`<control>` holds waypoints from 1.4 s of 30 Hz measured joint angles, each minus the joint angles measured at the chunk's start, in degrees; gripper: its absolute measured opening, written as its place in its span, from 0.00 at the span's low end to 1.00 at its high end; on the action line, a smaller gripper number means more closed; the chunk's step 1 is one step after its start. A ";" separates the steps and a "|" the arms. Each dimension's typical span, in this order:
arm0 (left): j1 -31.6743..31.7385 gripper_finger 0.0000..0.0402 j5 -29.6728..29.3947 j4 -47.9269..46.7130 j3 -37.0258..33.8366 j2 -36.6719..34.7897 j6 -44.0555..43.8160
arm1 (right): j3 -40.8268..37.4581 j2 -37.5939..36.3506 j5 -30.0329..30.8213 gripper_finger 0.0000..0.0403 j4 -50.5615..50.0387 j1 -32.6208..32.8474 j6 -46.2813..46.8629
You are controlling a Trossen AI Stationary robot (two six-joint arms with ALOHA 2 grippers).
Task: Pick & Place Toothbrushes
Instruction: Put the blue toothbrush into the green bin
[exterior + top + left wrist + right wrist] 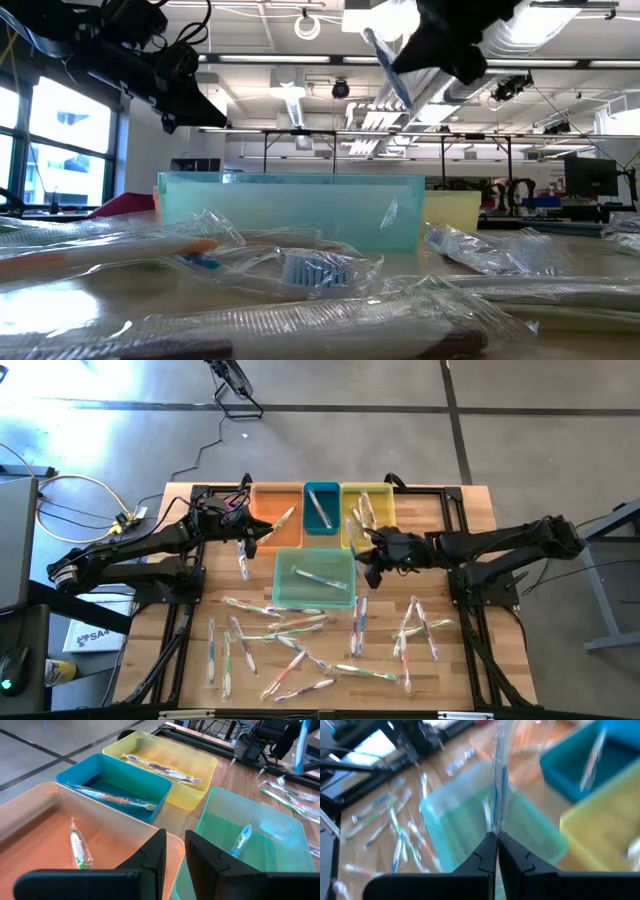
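While most of the toothbrushes (300, 645) lie scattered in clear wrappers on the wooden table (470, 670) in front of the light green bin (314, 579), one wrapped, blue-accented toothbrush (499, 780) is pinched between the closed fingers of the right gripper (497, 837). That brush stands roughly upright above the far right corner of the light green bin (the low view shows it slanting upward from the gripper, clear of the rim). Inside the light green bin itself lies one brush with a blue accent (241, 841).

Behind the light green bin stand three further bins in a row. The orange bin (277, 510), on the left, holds a green-accented brush (77, 847). The blue bin (321, 507), directly behind the light green bin, holds one brush with an orange handle (117, 799). The yellow bin (366, 512), on the right, holds several wrapped brushes (162, 768).

The left gripper (174, 851) hovers over the front edge of the orange bin, just left of the light green bin. Its fingers stand narrowly apart; a wrapped brush (242, 560) lies on the table beneath it in the high view, and the fingers are empty.
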 joint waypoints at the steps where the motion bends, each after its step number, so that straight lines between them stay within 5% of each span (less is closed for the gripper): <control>1: 0.01 0.17 0.00 0.00 0.00 0.00 0.00 | 0.00 0.17 0.01 0.01 1.74 -0.45 -1.66; 27: 0.00 0.17 -0.24 0.00 0.02 0.00 -0.17 | 0.07 4.91 2.83 0.01 17.52 -8.85 -27.50; 42: -0.02 0.17 -1.42 0.00 0.07 0.00 -0.20 | 7.45 13.96 -6.58 0.01 11.94 -8.63 -30.69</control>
